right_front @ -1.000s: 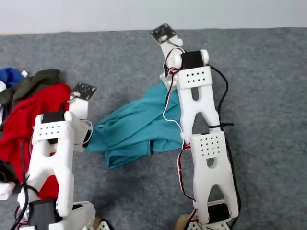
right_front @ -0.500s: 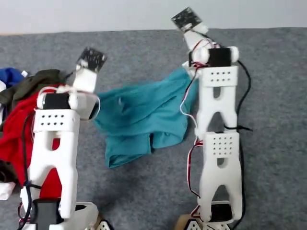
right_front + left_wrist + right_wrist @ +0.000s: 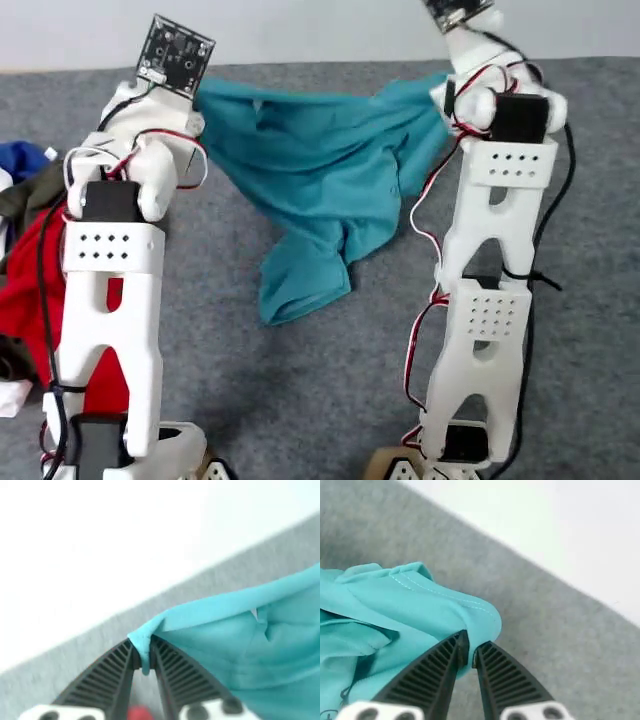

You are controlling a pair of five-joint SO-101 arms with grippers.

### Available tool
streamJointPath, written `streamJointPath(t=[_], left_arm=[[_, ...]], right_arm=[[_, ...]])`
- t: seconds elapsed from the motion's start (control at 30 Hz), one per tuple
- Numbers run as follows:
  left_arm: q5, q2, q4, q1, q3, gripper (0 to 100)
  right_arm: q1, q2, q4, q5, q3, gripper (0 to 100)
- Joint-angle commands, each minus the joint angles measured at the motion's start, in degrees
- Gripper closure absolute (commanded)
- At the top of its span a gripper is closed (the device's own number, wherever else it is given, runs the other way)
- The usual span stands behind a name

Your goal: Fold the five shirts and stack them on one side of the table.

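A teal shirt (image 3: 320,170) hangs stretched between both arms at the far side of the grey table, its lower part trailing down onto the table (image 3: 300,290). My left gripper (image 3: 142,666) is shut on one upper corner of the teal shirt (image 3: 235,630); in the high view that arm stands at the left (image 3: 195,95). My right gripper (image 3: 470,657) is shut on the other corner of the teal shirt (image 3: 410,610), at the far right (image 3: 445,85). A heap of other shirts lies at the left edge: red (image 3: 30,270), dark olive (image 3: 25,195) and blue (image 3: 18,158).
The grey felt table (image 3: 580,300) has open room on the right and in front of the hanging shirt. A pale wall (image 3: 320,30) runs along the far edge. Something white (image 3: 8,395) lies at the near left by the red shirt.
Both arms have lifted and swung toward the far edge, raising the teal shirt off the table and spreading it wide between them. Its lower end now dangles.
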Motion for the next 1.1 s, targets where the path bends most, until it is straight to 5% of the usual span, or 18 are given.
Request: streamJointPath(t=[0.0,0.3,0.7,1.07], left_arm=[[0.4,-1.7,-9.8,0.6,-3.0,100],[0.4,3.5,-30.9,2.6,-6.0,100],[0.1,6.7,-31.6,3.2,-21.1,100],[0.0,6.2,-31.6,3.8,-21.8,100]], right_arm=[[1.3,-4.8,-4.2,0.4,-2.9,98.9],[1.6,-6.2,-16.4,0.4,-3.0,98.9],[4.8,-12.5,-22.0,0.6,-2.9,98.9],[9.5,-16.2,-22.0,0.6,-2.9,98.9]])
